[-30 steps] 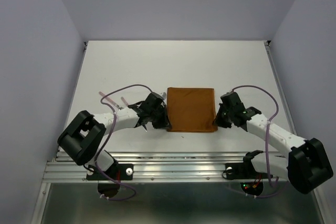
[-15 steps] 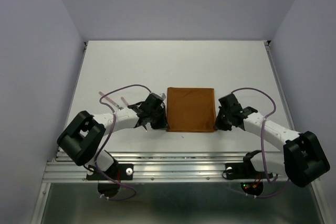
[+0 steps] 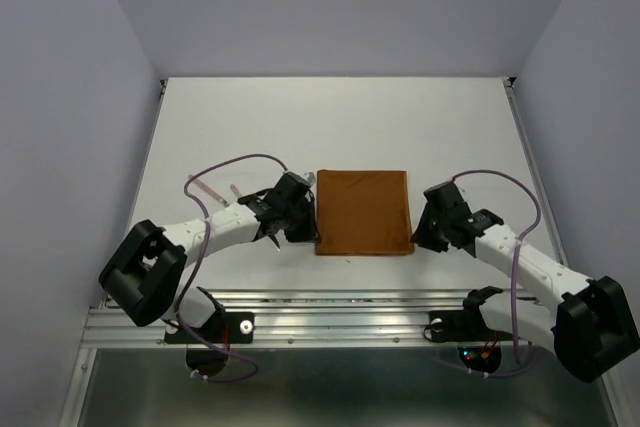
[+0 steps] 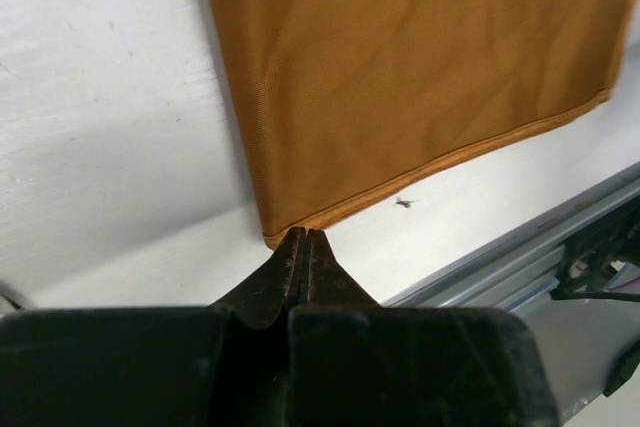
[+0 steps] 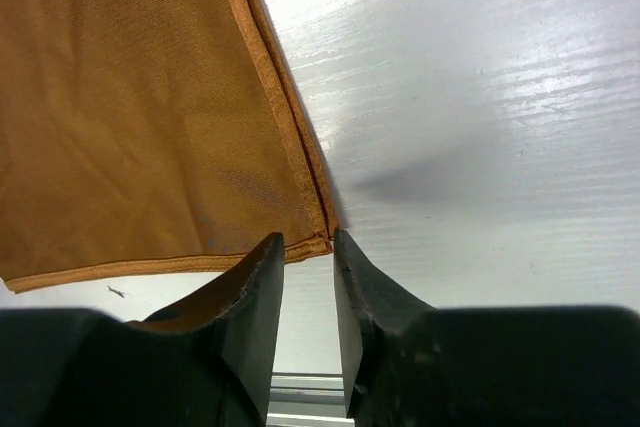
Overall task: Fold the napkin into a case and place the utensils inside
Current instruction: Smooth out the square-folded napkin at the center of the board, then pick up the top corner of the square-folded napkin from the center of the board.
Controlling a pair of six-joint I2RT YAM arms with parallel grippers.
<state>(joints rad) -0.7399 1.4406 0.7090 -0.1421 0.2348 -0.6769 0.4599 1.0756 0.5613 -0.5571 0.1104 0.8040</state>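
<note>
Two near corners of the napkin each have a robot tool at them, as the rust-orange square lies flat on the white tabletop. At the napkin's near-left corner, the left tool has its fingers pressed together, tips right at the hem's point; whether any cloth is caught between them cannot be told. At the near-right corner, the right tool stands slightly spread, the corner lying at the mouth of its narrow gap. A small dark speck sits just beside the napkin's near hem.
</note>
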